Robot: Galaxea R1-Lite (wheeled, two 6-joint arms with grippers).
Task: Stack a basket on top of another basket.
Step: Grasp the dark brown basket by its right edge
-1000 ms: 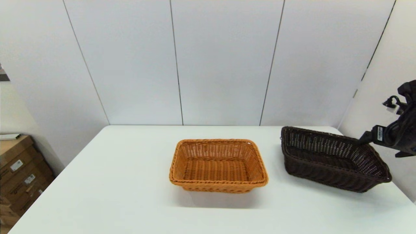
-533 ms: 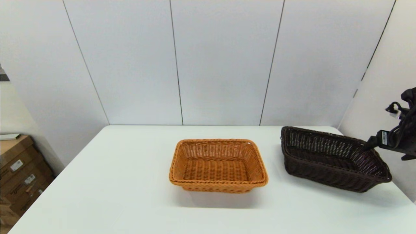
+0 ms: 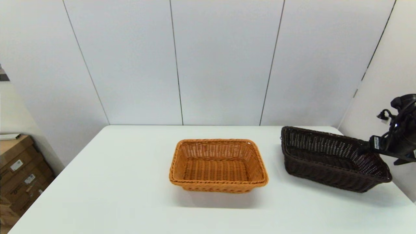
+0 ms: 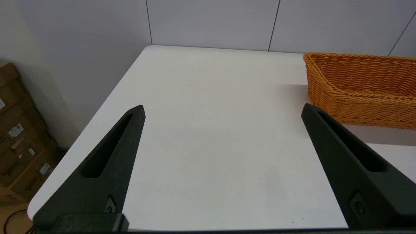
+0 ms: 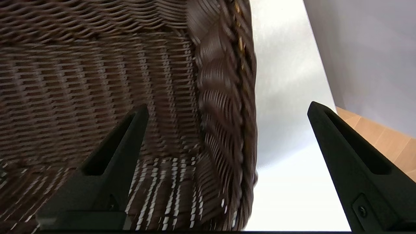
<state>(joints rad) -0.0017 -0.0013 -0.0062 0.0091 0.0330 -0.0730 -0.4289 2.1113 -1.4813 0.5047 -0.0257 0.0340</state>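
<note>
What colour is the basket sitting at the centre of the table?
Orange-tan woven wicker basket; the head view shows it best.

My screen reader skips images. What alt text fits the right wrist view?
The open right gripper straddles the braided rim of the dark basket, one finger inside it, the other outside over the white table.
</note>
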